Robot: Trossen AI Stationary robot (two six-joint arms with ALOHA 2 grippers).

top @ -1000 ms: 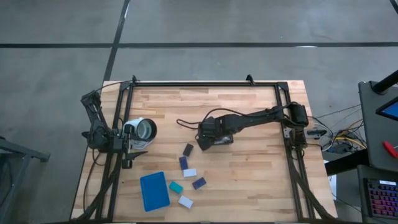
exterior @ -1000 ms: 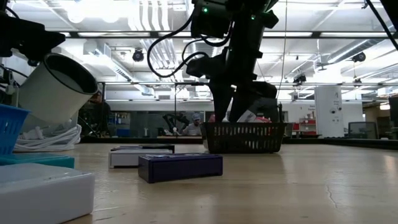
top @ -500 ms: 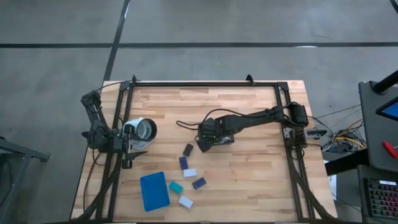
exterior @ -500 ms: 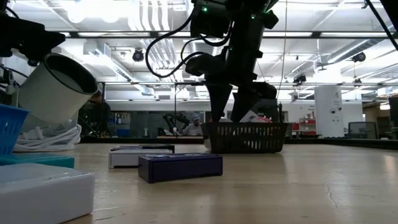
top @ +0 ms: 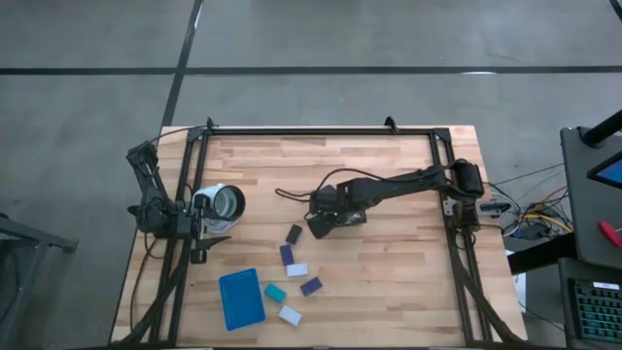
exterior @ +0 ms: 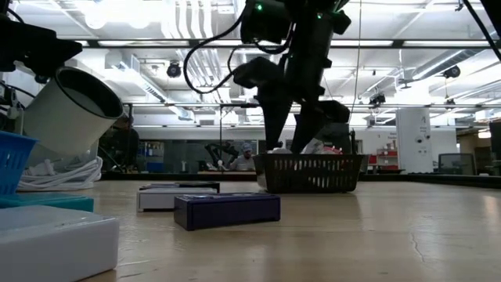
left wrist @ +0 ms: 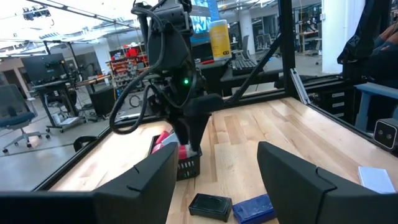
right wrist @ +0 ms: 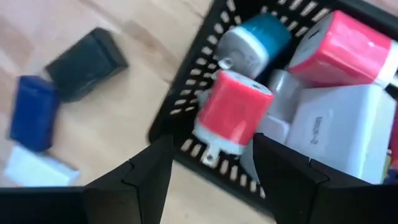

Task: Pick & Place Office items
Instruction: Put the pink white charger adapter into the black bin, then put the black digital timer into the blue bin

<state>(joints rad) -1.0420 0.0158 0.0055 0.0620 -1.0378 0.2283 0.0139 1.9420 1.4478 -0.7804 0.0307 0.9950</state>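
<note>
Right gripper open, empty, above mesh basket holding red charger plus others; 6 blocks beyond fingertips remain.

We see the right gripper poised over the black basket, its fingers spread with a red plug between them — white and pink blocks crowd close beside it. Outside the basket, a black block and navy block lie near on bare wood. The table's far side is open. The left gripper waits at the left edge.
</note>
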